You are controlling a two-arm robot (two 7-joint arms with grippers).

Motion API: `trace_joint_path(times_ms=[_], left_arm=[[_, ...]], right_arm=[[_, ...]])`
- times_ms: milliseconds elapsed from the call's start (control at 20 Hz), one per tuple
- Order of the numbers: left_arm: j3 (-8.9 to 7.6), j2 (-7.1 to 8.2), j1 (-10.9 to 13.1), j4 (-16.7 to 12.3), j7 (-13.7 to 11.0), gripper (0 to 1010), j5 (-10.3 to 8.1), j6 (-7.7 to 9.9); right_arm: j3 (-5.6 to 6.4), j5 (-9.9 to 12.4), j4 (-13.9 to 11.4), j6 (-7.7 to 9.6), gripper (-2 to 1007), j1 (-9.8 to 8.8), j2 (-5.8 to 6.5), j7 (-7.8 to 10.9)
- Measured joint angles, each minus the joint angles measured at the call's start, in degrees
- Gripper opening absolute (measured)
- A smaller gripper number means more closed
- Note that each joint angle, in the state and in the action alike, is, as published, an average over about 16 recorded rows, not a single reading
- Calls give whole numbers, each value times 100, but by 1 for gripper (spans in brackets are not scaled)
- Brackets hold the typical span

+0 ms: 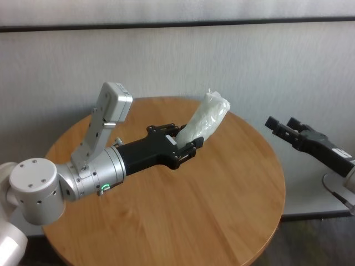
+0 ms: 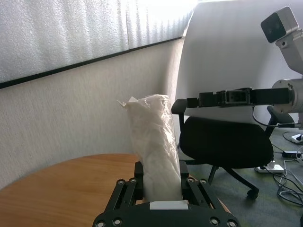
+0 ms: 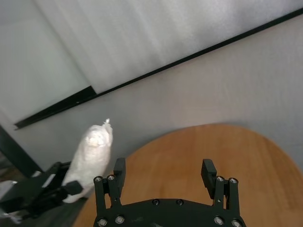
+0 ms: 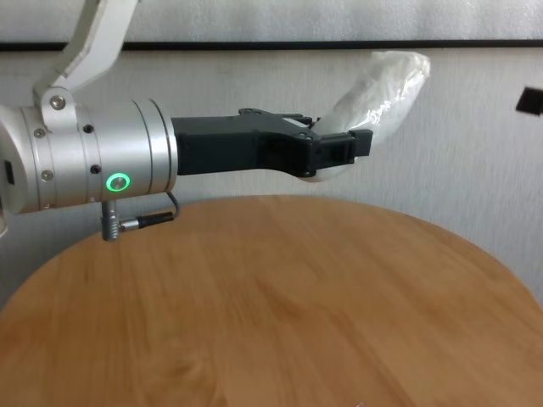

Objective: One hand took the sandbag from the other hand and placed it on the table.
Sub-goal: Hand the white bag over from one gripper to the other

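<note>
Nearest the head camera, the left arm's thick silver wrist (image 1: pixel 91 177) with its green ring reaches forward above the round wooden desk (image 1: pixel 183 221). Beyond the wrist, over the desk's middle, the left gripper (image 1: pixel 183 145) has its jaws closed on the lower end of the sandbag (image 1: pixel 206 116). That white crinkled pouch is held clear of the desk, not touching it, and leans up and away from the jaws toward the desk's far edge. Off the desk's right edge and well apart from the sandbag, the right gripper (image 1: pixel 284 126) hangs in the air with its jaws spread wide and nothing between them, pointing back toward the pouch.
</note>
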Motion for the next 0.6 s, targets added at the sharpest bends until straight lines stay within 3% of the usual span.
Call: trace_joint_path(times_ms=[350,600], left_arm=[[0,0,0,0,0,442,0,0],[0,0,0,0,0,442,0,0]], right_arm=[[112,966,-275,965,1005,56,90,-16],[83,1408,-391,1376,1005,109,123,-70]])
